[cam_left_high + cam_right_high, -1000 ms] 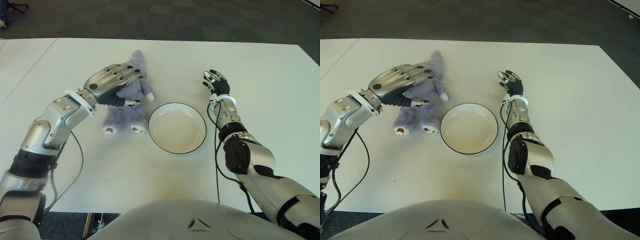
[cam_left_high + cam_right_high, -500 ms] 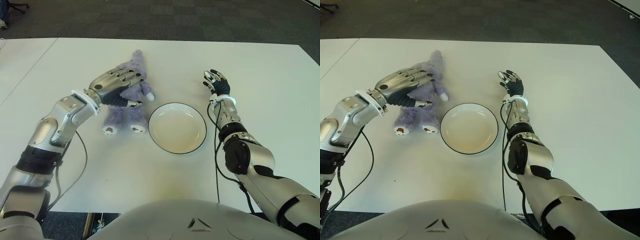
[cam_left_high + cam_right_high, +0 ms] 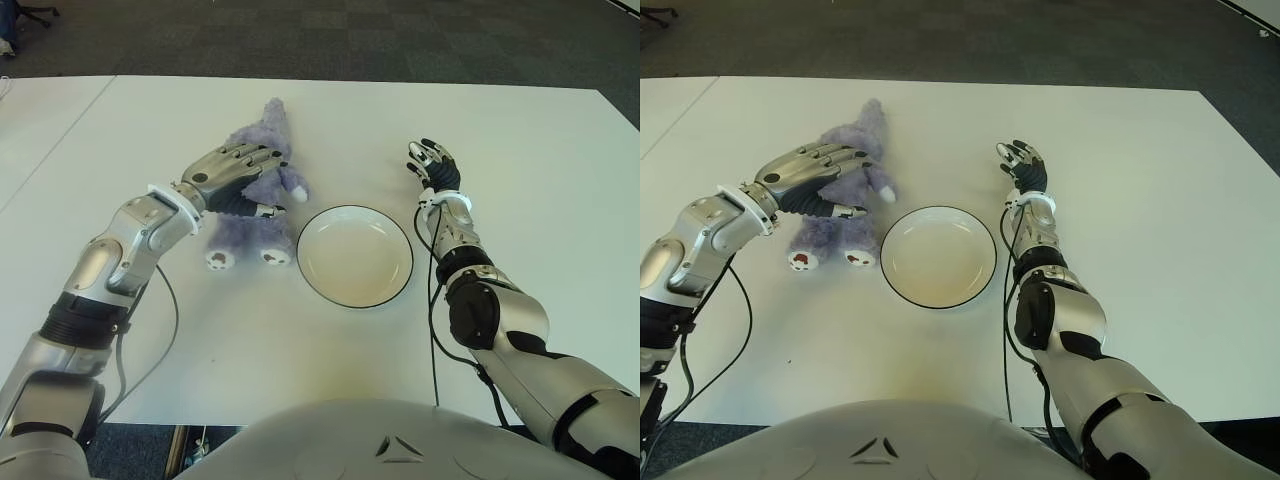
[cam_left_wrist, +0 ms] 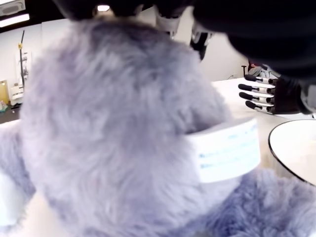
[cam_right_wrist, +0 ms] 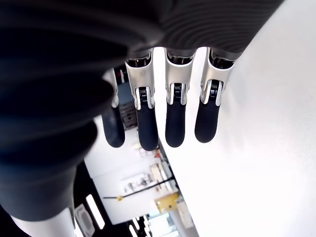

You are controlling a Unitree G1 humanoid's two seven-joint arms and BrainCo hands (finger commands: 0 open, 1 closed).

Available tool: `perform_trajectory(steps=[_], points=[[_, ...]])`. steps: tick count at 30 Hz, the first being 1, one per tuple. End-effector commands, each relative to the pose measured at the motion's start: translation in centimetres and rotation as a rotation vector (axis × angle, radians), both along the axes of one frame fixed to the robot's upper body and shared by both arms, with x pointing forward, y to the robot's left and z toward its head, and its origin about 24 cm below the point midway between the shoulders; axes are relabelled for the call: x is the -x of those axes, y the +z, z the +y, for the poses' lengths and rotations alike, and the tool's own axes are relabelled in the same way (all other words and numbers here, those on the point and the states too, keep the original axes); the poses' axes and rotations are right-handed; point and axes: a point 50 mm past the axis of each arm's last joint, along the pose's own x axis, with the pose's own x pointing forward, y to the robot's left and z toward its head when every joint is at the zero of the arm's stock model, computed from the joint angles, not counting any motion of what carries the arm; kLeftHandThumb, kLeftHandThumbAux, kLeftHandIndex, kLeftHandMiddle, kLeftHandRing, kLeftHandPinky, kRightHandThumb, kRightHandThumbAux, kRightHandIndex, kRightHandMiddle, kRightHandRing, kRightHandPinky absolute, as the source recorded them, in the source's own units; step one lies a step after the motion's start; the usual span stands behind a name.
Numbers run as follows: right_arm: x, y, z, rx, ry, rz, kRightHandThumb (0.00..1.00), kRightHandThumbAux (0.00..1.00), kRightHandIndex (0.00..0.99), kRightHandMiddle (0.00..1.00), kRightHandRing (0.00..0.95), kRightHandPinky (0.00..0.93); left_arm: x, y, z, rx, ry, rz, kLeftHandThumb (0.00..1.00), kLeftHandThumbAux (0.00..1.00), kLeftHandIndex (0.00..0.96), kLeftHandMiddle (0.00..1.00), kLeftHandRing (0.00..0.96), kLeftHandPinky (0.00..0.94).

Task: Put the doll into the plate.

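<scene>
Left hand (image 3: pixel 232 168): positioned over the torso of the doll (image 3: pixel 262 200), palm down, fingers extended across the plush body and thumb reaching toward the doll's side nearest the plate. The fingers are not yet wrapped around it; no closed grasp is visible. In the left wrist view the doll's fur (image 4: pixel 113 128) fills a little over half the picture, with a white sewn-in label (image 4: pixel 228 148) showing on its side, so the palm is very close to or touching the plush; which of the 2 cannot be told.

Doll: purple plush, lying flat on the white table (image 3: pixel 300 350), head pointing away from the robot, 2 feet with pale soles pointing toward it. It lies just beside the plate, on the plate's left, apart from the rim.

Plate (image 3: pixel 354 255): round, white, dark-edged rim, near the table's middle, between the 2 hands.

Right hand (image 3: pixel 432 164): shows to the right of the plate and slightly beyond it, apart from the rim. In the right wrist view its fingers (image 5: pixel 176 116) are straight and relaxed, holding nothing, above the bare tabletop.
</scene>
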Motion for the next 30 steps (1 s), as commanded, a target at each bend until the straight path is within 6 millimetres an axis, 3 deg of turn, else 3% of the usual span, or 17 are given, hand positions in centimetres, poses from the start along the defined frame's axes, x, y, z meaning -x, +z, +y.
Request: perform_trajectory(steps=[1, 10, 30], points=[[7.4, -8.7, 0.1, -0.042, -0.113, 0.238, 0.029, 0.822, 0.267, 0.276, 0.243, 0.199, 0.6, -2.4, 1.5, -0.067, 0.077, 0.099, 0.229, 0.214, 0.0, 0.0, 0.0, 0.0], [7.4, -8.7, -0.1, -0.038, -0.115, 0.239, 0.041, 0.839, 0.27, 0.28, 0.243, 0.19, 0.8, -2.3, 2.4, -0.145, 0.138, 0.106, 0.317, 0.191, 0.0, 0.0, 0.0, 0.0], [7.3, -8.6, 0.0, -0.021, -0.116, 0.241, 0.052, 0.842, 0.289, 0.297, 0.255, 0.197, 0.9, -2.1, 3.4, -0.295, 0.176, 0.062, 0.374, 0.186, 0.0, 0.0, 0.0, 0.0]])
